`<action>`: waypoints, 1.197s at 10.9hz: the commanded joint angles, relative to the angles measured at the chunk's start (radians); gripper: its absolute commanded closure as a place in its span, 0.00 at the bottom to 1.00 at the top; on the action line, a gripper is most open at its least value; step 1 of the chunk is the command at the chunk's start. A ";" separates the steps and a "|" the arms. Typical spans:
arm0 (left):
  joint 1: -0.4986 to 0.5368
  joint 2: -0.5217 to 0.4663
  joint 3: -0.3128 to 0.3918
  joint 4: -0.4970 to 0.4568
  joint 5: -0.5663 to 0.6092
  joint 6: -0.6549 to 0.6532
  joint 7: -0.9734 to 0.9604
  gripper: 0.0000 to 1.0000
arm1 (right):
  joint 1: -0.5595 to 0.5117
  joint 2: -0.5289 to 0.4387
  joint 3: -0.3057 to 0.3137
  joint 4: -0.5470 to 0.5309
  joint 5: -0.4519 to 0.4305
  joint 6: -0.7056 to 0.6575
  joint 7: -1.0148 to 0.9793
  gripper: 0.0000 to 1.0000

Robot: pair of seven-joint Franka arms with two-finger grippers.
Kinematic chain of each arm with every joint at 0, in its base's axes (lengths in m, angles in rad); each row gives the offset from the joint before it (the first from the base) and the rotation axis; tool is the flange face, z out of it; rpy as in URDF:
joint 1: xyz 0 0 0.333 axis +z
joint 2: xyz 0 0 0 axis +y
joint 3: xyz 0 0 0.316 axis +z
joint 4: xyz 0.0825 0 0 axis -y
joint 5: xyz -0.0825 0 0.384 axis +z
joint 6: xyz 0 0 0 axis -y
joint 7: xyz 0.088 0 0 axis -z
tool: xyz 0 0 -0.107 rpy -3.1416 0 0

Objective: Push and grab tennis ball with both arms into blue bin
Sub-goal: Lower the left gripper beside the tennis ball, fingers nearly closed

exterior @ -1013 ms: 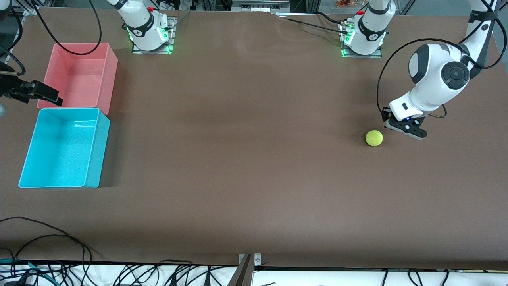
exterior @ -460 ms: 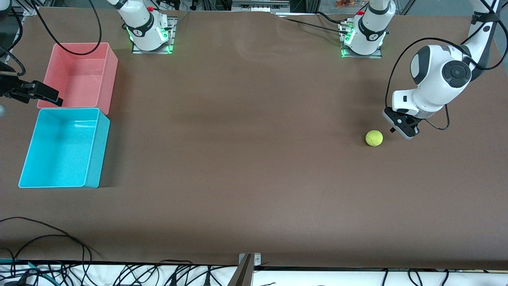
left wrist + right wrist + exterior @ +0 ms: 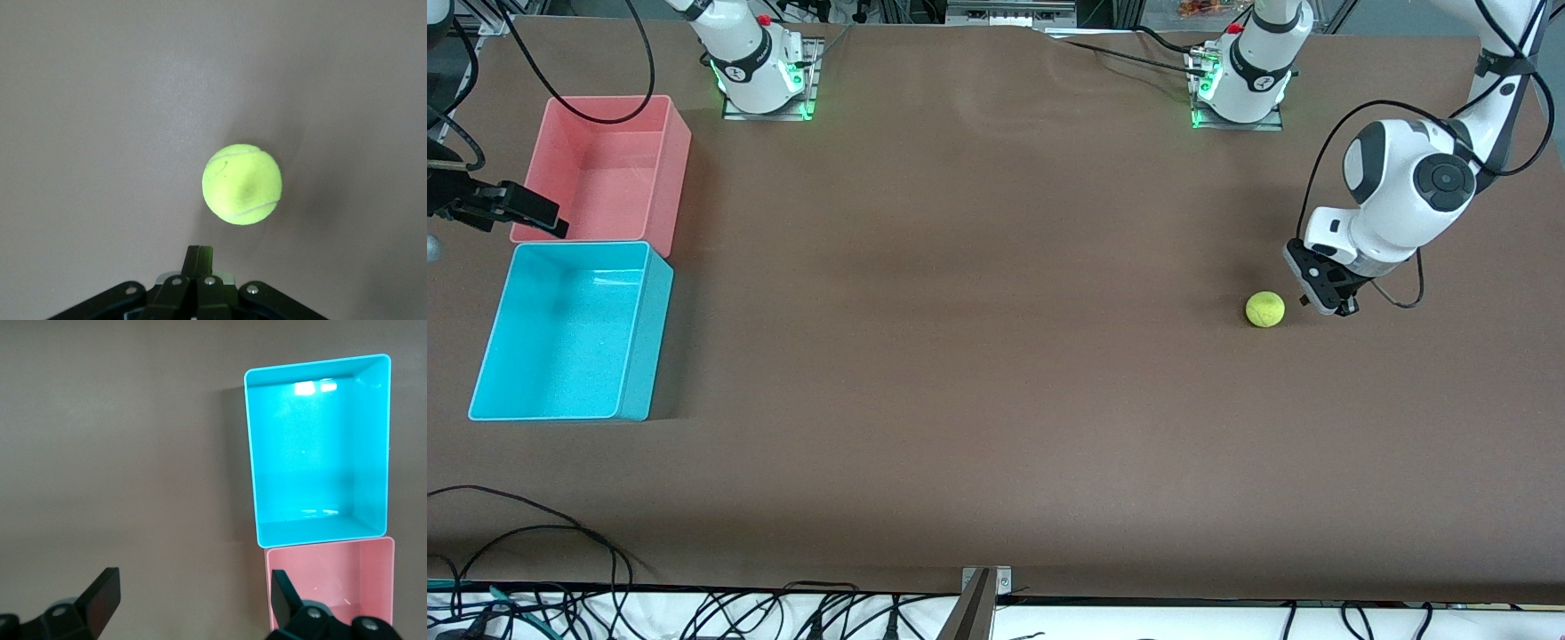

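Looking at the frame's right, we see the tennis ball (image 3: 1265,309) on the counter (image 3: 978,356), left gripper (image 3: 1327,298) just beside it, jaws pressed together. Right gripper (image 3: 511,209), jaws spread, waits over the pink bin (image 3: 609,169) by the blue bin (image 3: 569,333).

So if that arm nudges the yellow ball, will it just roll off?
Probably: the tennis ball is round and sits free on the flat table, with no edge nearby. Its fuzzy cover may slow it. The shut left gripper beside it gives a narrow contact, so it may veer.

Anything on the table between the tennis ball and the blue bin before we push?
Nothing: the front view shows only bare brown tabletop between the tennis ball and the blue bin. The left gripper sits beside the ball, jaws shut.
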 commanded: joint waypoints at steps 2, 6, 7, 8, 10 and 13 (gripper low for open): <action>0.054 0.130 -0.009 0.015 0.025 0.121 0.085 1.00 | 0.000 0.007 0.002 0.023 -0.006 -0.022 0.011 0.00; 0.065 0.205 -0.009 0.046 0.022 0.124 0.160 1.00 | 0.002 0.007 0.003 0.021 -0.005 -0.022 0.029 0.00; 0.065 0.211 -0.009 0.048 0.028 0.124 0.162 1.00 | 0.002 0.007 0.004 0.023 -0.006 -0.022 0.037 0.00; 0.065 0.217 -0.009 0.049 0.037 0.124 0.189 1.00 | 0.002 0.007 0.004 0.021 -0.005 -0.022 0.037 0.00; 0.066 0.218 -0.009 0.049 0.062 0.124 0.232 1.00 | 0.002 0.010 0.004 0.021 -0.006 -0.022 0.039 0.00; 0.089 0.224 -0.009 0.049 0.062 0.171 0.312 1.00 | 0.000 0.013 0.002 0.021 -0.006 -0.022 0.034 0.00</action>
